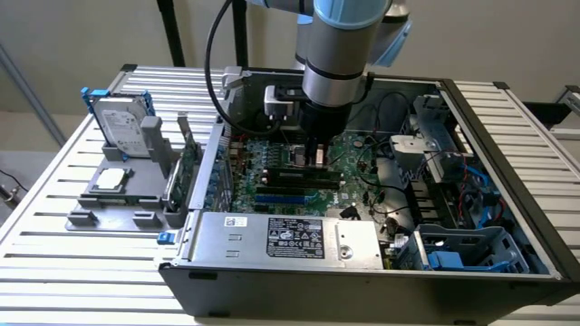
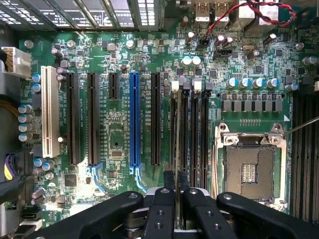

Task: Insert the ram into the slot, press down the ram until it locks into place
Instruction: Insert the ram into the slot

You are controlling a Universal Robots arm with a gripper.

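We see the robot arm (image 1: 331, 61) reaching down into an open computer case (image 1: 507, 204) that sits on a desk (image 1: 54, 224) made of metal slats. The arm's end is over the middle of the big green board (image 2: 114, 144) inside the case.

In the wrist view, the fingers (image 2: 172, 180) are pinching the ram (image 2: 177, 134) from both sides. We look at the ram from its thin edge, so it looks like one long thin line. It stands straight up along the slot (image 2: 174, 107), which is one of four long black ones lying side by side. White clips (image 2: 175, 85) sit at the far end of these slots. We think the ram's lower edge is touching the slot, but we cannot tell if it is pushed all the way in.

A blue socket (image 2: 134, 119) lies near the slots on one side, and an open square chip holder (image 2: 249, 169) lies on the other side.

In the exterior view, a hard drive (image 1: 122, 125) stands on a grey holder at the exterior view's left.
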